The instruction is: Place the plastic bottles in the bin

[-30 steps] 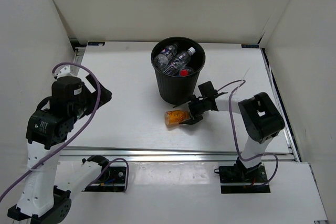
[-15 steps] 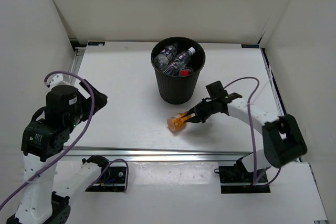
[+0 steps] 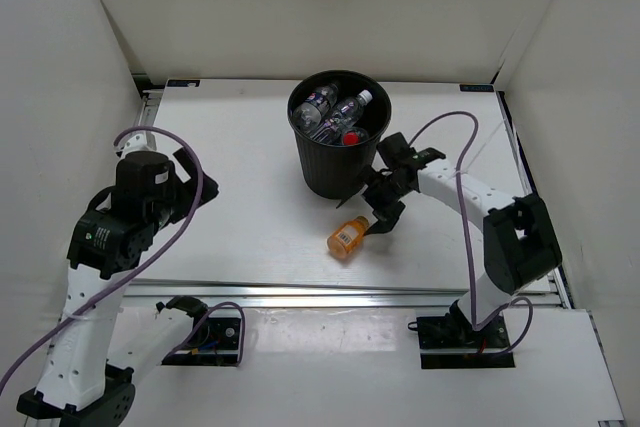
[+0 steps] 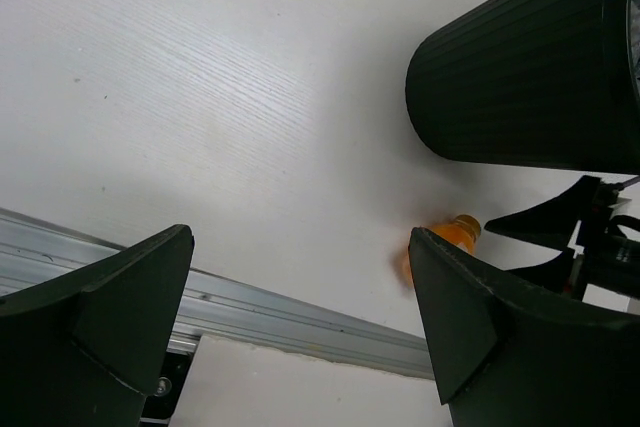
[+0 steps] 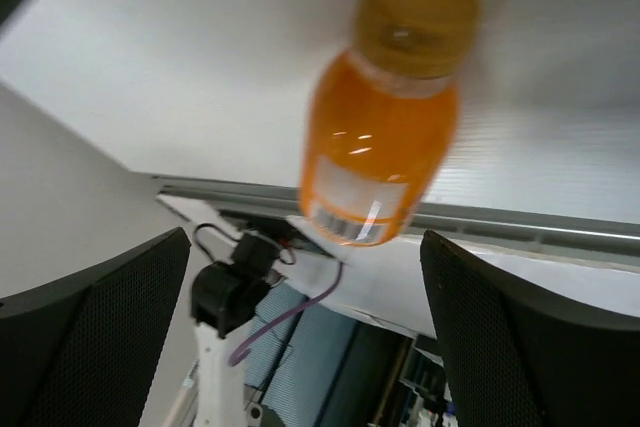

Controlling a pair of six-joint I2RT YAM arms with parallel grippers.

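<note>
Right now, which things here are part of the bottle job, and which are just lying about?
Part of the job:
- orange bottle, outside the bin
- bottles already in the bin
- right gripper, open beside the orange bottle

Just there:
- purple cable on the right arm
- metal rail along the near edge

Four visible bottles, one bin

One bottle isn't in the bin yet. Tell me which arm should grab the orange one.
Right. The right gripper is open and sits just beside the orange bottle, which lies on the table in front of the bin. The left gripper, also open, is far off toward the left edge.
</note>
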